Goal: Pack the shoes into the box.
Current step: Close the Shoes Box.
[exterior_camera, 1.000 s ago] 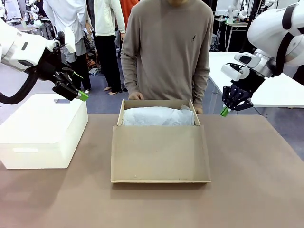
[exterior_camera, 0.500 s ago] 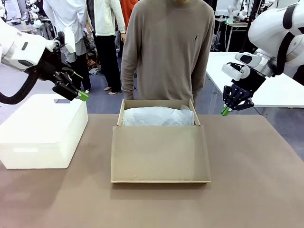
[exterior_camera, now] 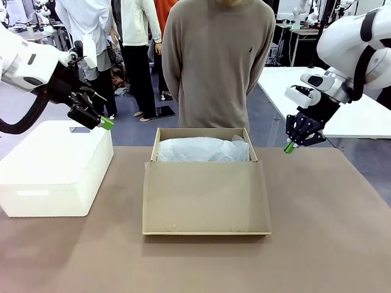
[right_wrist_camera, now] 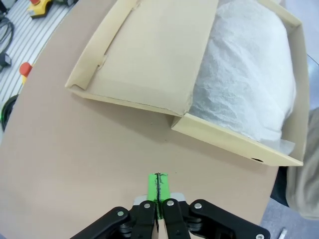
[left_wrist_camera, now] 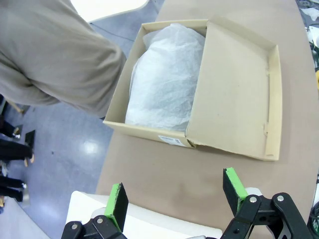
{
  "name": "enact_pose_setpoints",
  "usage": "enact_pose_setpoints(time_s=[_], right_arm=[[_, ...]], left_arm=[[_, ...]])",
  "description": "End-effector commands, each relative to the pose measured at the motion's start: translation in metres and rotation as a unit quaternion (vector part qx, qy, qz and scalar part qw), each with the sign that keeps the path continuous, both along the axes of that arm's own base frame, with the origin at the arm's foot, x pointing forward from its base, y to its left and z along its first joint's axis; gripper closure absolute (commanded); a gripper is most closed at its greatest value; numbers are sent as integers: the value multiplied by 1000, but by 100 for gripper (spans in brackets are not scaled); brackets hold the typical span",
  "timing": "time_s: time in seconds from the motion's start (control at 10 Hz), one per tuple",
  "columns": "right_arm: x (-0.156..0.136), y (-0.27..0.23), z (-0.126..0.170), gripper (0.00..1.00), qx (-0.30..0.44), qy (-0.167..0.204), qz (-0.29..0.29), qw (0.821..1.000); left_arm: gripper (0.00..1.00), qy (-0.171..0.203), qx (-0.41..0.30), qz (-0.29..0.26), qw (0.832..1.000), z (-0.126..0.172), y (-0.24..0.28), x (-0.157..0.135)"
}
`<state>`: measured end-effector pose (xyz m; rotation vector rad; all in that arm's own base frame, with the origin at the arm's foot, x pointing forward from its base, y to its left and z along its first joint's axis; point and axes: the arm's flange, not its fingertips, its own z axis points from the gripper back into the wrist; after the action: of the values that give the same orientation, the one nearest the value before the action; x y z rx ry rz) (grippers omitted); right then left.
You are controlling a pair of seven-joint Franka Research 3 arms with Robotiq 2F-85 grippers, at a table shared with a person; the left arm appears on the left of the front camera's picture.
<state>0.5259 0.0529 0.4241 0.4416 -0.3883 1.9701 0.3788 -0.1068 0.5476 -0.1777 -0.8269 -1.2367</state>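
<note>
The tan box [exterior_camera: 160, 139] stands open at the table's middle, its flip lid [exterior_camera: 206, 195] lying flat toward me. White tissue paper [exterior_camera: 203, 149] bulges over the inside; the shoes are hidden. My left gripper [exterior_camera: 101, 119] hangs open above the white bin's far right corner, left of the box. From its wrist I see the fingers [left_wrist_camera: 117, 205] spread wide over the bin's edge and bare table, the box [left_wrist_camera: 144, 130] and tissue [left_wrist_camera: 164, 79] beyond. My right gripper [exterior_camera: 289, 146] is shut and empty, in the air just right of the box's far right corner. Its green pads [right_wrist_camera: 158, 186] are pressed together above the bare table beside the box [right_wrist_camera: 224, 142].
A large white bin [exterior_camera: 55, 165] sits on the table at the left. A person [exterior_camera: 214, 61] stands at the far edge right behind the box, arms drawn back. A white table [exterior_camera: 360, 116] stands behind at the right. Brown tabletop lies bare in front and to the right.
The person's hands have left the box's far rim and gone behind the back. My right gripper has shifted slightly. The left arm has stayed still.
</note>
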Motion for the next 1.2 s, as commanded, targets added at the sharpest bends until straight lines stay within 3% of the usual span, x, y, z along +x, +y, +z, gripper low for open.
enact_pose_setpoints(time_s=[0.0, 1.1], right_arm=[[12, -5, -21, 100, 40, -10, 50, 998], [15, 18, -98, 100, 131, 28, 135, 982]], left_arm=[[0, -2, -6, -11, 1000, -2, 1, 3], [0, -2, -6, -11, 1000, -2, 1, 3]])
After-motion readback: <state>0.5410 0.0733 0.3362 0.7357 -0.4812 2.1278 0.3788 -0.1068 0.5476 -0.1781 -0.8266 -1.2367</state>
